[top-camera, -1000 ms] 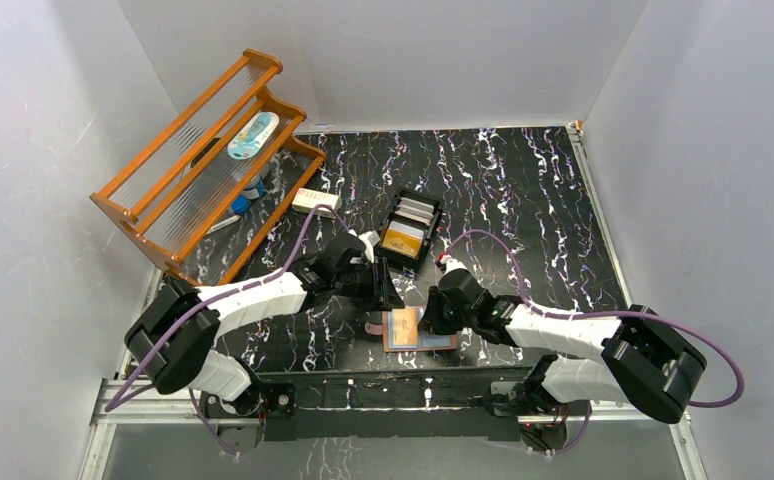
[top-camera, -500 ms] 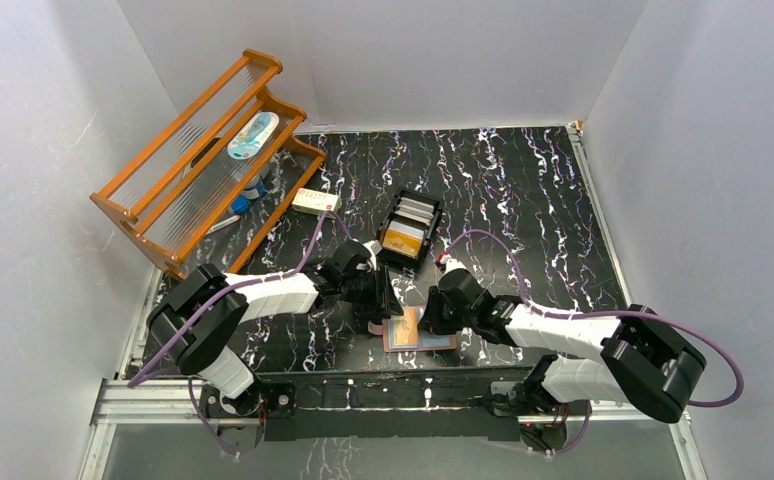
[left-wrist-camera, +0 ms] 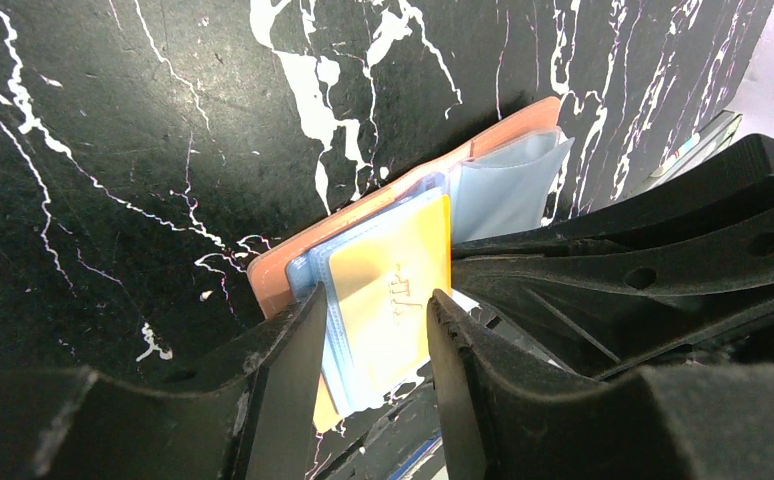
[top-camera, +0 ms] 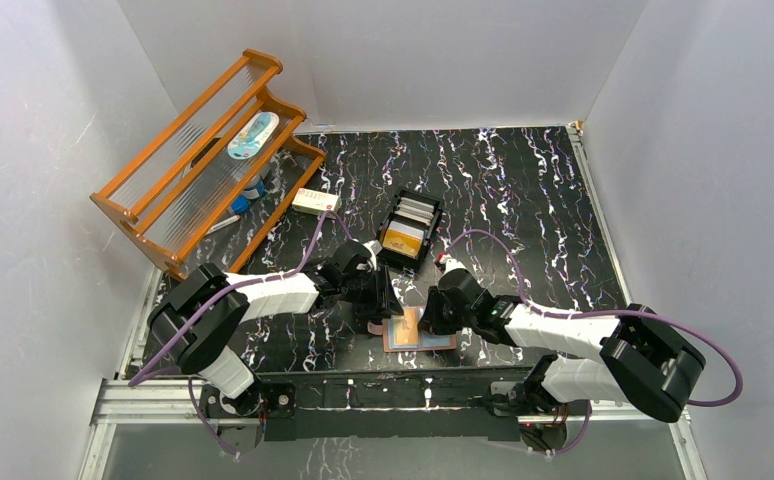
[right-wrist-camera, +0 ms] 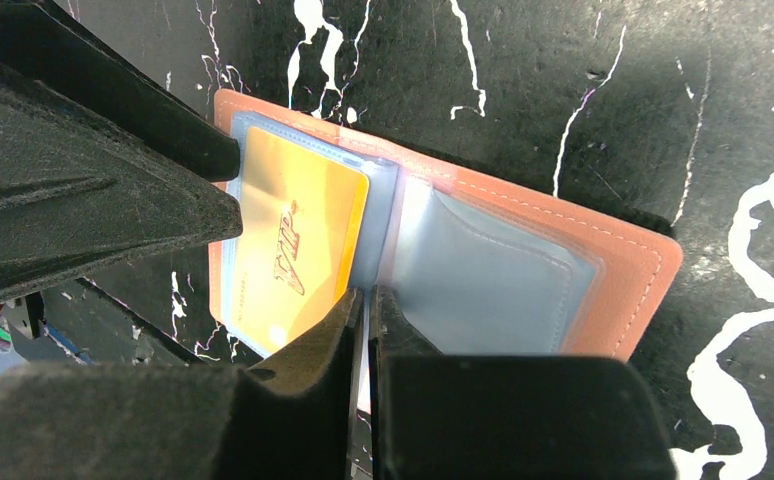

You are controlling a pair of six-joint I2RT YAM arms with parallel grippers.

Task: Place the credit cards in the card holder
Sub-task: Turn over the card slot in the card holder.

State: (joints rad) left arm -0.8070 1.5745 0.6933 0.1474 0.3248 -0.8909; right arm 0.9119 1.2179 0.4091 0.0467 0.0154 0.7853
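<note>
You had the card holder [right-wrist-camera: 625, 268] lying open and flat on the black marbled table [top-camera: 523, 190], close to its near edge, clear sleeves [right-wrist-camera: 493, 280] facing up. A gold-orange credit card [right-wrist-camera: 293, 240] lay on the leaf of sleeves farther from your right arm; whether it sat inside a pocket or only on top could not be told.

Your left gripper [left-wrist-camera: 378, 300] was at that side of the holder, its fingers spread, with the card's end showing in the gap between them. Your right gripper [right-wrist-camera: 363, 298] was at the holder's middle fold, fingers drawn almost together; whether a leaf was pinched there could not be told.

Behind the holder stood a black slotted tray [top-camera: 410, 228] with more cards. Farther back on the left were a small white-and-red box [top-camera: 315, 200] and a wooden rack [top-camera: 203, 160].
</note>
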